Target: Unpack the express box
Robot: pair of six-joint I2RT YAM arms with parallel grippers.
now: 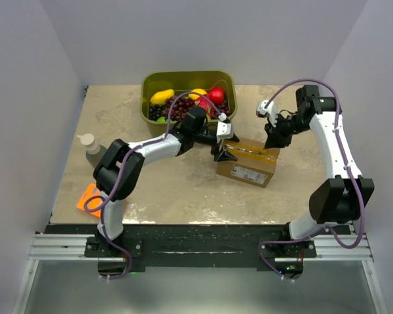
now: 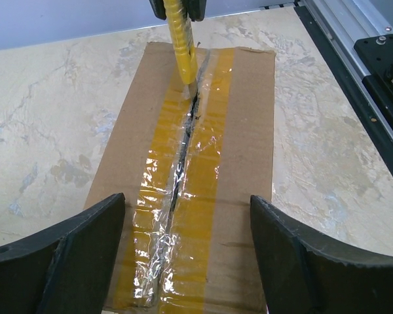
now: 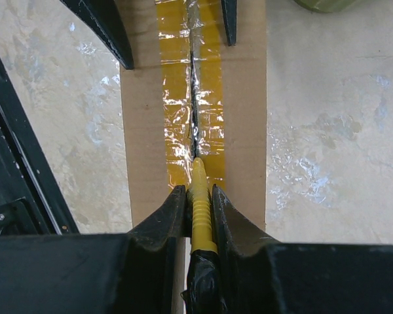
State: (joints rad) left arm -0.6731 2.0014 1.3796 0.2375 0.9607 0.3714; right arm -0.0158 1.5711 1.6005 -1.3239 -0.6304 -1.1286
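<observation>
A brown box (image 1: 247, 165) lies on the desk (image 1: 177, 190), right of centre in the overhead view, just below a green bin (image 1: 146, 108) of fruit. The right end effector (image 3: 198, 190) is clamped on a yellow cutter (image 3: 200, 212), whose tip sits in the slit along the tape (image 2: 213, 150) on top. The left end effector (image 2: 187, 196) is spread wide over the box's opposite end, holding nothing.
</observation>
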